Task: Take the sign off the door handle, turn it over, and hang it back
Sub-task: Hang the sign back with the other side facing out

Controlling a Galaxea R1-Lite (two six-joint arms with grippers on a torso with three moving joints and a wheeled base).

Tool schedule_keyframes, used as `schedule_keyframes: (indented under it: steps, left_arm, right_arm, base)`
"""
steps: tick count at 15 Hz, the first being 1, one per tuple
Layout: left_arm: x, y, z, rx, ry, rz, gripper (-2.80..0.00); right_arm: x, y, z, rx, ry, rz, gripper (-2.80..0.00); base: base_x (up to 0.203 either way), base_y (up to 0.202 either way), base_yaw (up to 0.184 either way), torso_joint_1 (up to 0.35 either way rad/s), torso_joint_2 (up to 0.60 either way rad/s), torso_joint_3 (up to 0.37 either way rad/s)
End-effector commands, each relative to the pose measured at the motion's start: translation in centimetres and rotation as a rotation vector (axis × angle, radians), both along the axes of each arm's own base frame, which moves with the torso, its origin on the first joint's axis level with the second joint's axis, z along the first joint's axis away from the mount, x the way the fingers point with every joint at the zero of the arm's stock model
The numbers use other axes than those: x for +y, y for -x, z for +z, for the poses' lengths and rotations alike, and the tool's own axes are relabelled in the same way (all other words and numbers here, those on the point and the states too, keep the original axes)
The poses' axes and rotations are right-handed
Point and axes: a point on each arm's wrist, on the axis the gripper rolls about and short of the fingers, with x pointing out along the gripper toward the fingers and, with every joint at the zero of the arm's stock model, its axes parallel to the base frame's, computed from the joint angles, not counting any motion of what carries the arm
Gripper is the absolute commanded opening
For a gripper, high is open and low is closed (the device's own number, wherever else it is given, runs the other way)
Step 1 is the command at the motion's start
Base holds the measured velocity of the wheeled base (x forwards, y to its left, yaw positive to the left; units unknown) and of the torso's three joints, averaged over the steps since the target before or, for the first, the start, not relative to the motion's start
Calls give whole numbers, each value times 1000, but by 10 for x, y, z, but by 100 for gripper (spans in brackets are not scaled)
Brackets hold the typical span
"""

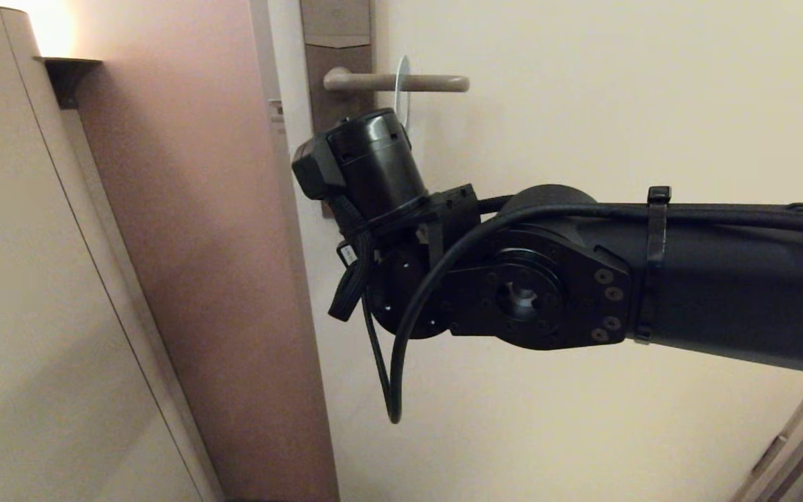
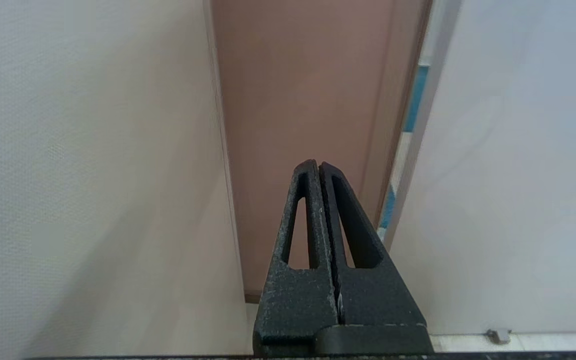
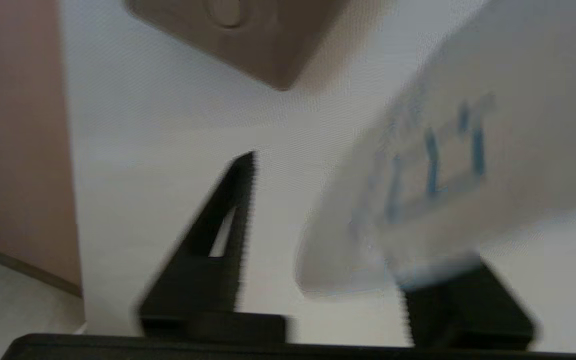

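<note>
Here your right pincer [image 3: 318,240] stands parted, gripping nothing; the sign [image 3: 433,165] hangs on the door handle [image 1: 401,83], long axis downward, directly above it.

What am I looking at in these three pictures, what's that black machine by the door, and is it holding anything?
It is a two-armed robot. The head view looks from its head at a door: its right arm reaches up under the door handle, where the sign hangs edge-on. The other pictures come from cameras on each wrist. The right gripper has its fingers apart, with the white side of the sign in front of one of them; whether it touches is unclear. The left gripper is shut, empty, parked away from the door handle.
</note>
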Motion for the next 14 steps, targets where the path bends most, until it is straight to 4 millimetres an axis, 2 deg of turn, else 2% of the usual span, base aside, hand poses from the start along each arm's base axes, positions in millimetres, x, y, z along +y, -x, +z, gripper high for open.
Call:
schedule_keyframes:
  steps: [1,5,10,14]
  left_arm:
    - [0,0,0,3,0,0,-280]
    - [0,0,0,1,0,0,-280]
    - [0,0,1,-1,0,-1,-280]
    - [0,0,0,3,0,0,-280]
  right_arm:
    - [-1,2,3,-4,-1,-2,0]
    - [-18,13,24,-3,2,16,0]
    - [-62,45,60,39,6,104,0]
    - [-88,64,58,78,56,145,0]
  base:
    - [0,0,0,0,0,0]
    - [0,0,0,0,0,0]
    - [0,0,0,0,0,0]
    - [0,0,0,0,0,0]
